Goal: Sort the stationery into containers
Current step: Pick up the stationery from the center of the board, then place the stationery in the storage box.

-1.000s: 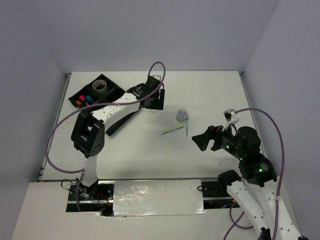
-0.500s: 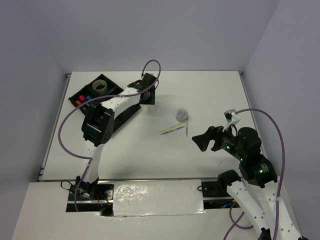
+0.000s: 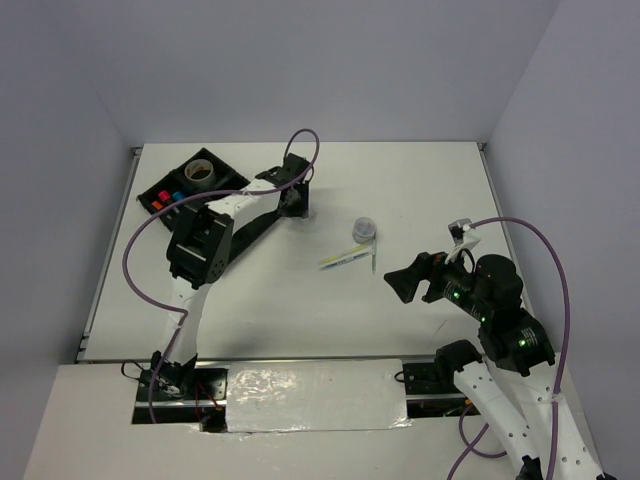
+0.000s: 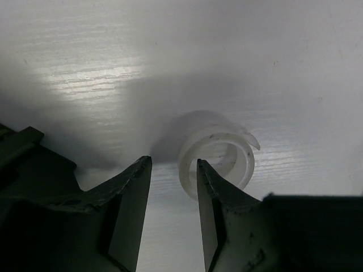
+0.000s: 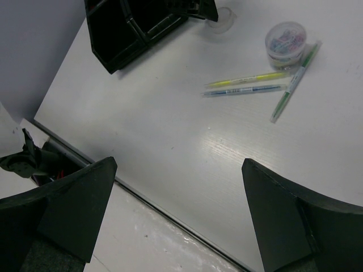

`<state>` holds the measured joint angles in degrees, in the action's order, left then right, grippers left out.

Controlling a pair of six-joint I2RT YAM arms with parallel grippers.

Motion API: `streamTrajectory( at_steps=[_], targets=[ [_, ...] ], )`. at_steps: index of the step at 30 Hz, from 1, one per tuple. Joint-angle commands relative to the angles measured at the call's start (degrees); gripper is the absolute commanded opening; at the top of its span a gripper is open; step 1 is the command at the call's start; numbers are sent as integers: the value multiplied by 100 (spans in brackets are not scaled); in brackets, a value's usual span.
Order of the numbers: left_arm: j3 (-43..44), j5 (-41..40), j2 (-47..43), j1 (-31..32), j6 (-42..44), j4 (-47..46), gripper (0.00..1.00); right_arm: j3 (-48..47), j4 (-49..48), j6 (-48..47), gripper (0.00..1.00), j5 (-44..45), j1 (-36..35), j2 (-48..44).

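Note:
The black tray (image 3: 228, 184) sits at the far left; it also shows in the right wrist view (image 5: 130, 28). A greyish tape roll (image 3: 199, 172) and capped highlighters (image 3: 170, 198) lie in its compartments. My left gripper (image 3: 298, 207) is down at the table beside the tray. Its jaws (image 4: 173, 161) stand narrowly open with nothing held. Its right finger (image 4: 215, 198) overlaps the left wall of the clear tape roll (image 4: 218, 161). Thin pens (image 3: 345, 258) lie mid-table, yellow (image 5: 247, 79), bluish (image 5: 244, 90) and green (image 5: 295, 82). My right gripper (image 3: 405, 280) hovers wide open and empty (image 5: 178, 163).
A small round clear tub of coloured clips (image 3: 364, 229) stands just beyond the pens (image 5: 285, 41). The table's near edge and a metal rail (image 5: 142, 198) run under my right gripper. Grey walls close the table on three sides.
My left arm has folded its elbow up and right, and its gripper has shifted slightly left and down over the clear tape roll. The right arm has not moved.

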<state>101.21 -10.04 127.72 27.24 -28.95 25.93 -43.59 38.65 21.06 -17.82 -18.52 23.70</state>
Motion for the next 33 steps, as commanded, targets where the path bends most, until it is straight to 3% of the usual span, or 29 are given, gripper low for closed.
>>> streamTrajectory(
  at_steps=[1, 6, 9, 12, 16, 19, 23, 26, 33],
  targets=[
    [-13, 143, 33, 18, -111, -168, 49, -105, -77, -84, 100, -11, -55, -6],
    [-119, 117, 139, 35, -120, -203, 42, -79, -104, -67, 100, -19, -46, -15],
    [-84, 161, 183, 70, -111, -133, 26, -79, -95, -76, 100, -11, -46, -32],
    [39, 117, -18, 202, -41, -97, 18, -88, -112, -76, 100, 7, -64, -41],
    [713, 47, -291, 238, -23, 262, 11, -62, -139, -76, 100, -19, -46, -15],
    [1242, -559, -642, 159, -14, 737, 8, -70, -104, -111, 100, 16, -55, -41],
    [1621, -999, -845, -489, 21, 1097, 11, -18, -156, -111, 100, 16, -46, -59],
    [2138, -1227, -653, -1167, -75, 1562, 8, 17, -157, -120, 100, -37, -55, -6],
    [2666, -850, -266, -2583, -111, 1880, 12, 18, -183, -146, 100, -28, -99, -41]
  ],
)
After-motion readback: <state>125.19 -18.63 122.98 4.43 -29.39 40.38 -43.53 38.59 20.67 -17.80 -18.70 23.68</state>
